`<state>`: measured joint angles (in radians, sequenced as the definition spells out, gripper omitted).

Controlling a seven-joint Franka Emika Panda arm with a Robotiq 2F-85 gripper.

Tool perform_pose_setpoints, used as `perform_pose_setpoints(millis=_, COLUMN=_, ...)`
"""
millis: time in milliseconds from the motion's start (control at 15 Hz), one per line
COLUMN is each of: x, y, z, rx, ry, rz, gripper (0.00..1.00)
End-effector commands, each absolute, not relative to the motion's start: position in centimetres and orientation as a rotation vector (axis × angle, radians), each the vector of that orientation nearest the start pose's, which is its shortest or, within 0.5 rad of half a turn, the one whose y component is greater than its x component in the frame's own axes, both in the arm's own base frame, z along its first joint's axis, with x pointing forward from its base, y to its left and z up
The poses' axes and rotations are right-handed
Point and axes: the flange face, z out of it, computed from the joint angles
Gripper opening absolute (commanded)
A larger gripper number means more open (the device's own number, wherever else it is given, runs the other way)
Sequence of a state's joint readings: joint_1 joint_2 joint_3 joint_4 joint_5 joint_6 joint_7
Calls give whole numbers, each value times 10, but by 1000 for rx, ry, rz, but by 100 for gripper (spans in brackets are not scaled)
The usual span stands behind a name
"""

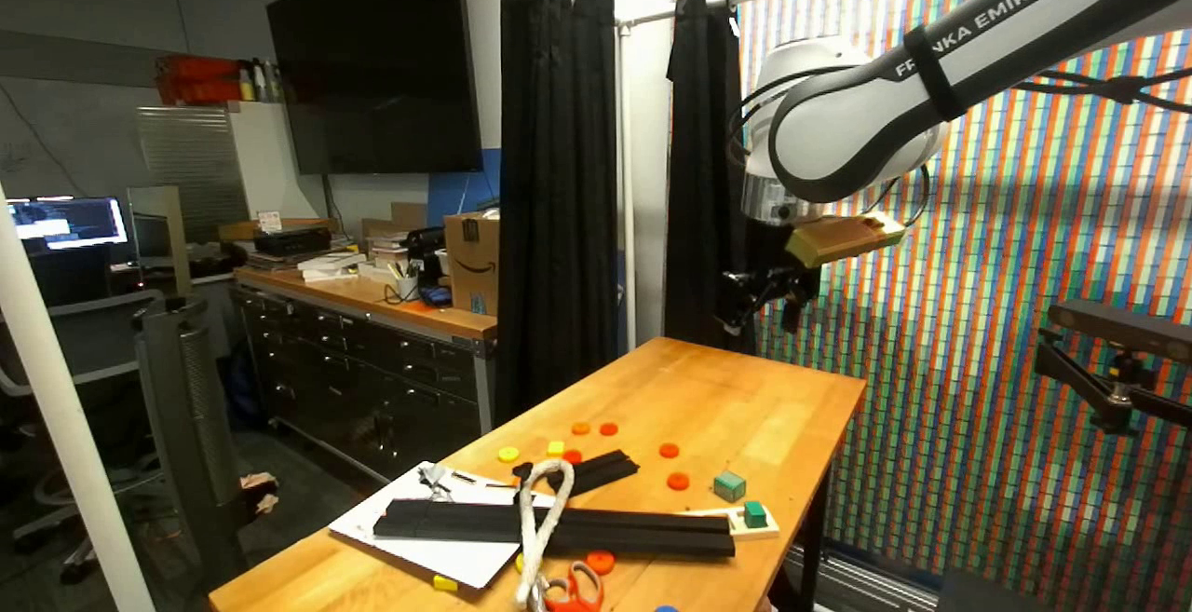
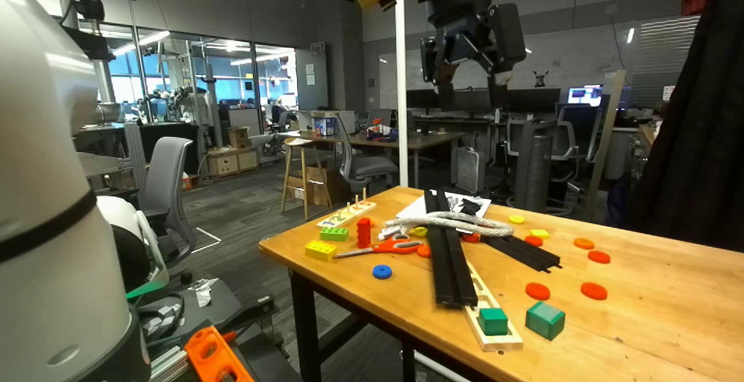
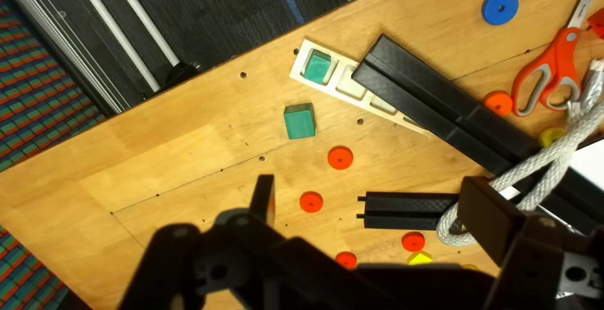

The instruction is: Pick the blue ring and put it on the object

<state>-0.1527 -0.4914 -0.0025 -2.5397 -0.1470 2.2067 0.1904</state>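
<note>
Blue ring [image 3: 500,7] loose on worktop [image 3: 165,159], two o'clock in wrist view; fingers [image 3: 488,220] spread, empty. Pick and placing both to do (onto the peg board [image 2: 346,214], I'd judge).
</note>
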Motion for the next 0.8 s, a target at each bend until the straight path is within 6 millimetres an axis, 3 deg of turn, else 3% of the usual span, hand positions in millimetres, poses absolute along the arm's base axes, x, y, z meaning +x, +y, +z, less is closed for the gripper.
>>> perform_pose_setpoints(millis=0, x=414, y=-51, z=442, rx=-3203, ry=365, rz=-222, gripper=100)
perform_pose_setpoints(millis=400, x=431, y=4, z=391, rx=-3157, ry=84, rz=-51, gripper=100)
perform_pose_setpoints(millis=733, x=437, y=45, z=323, rx=-3154, ry=-139, rz=45, gripper=100)
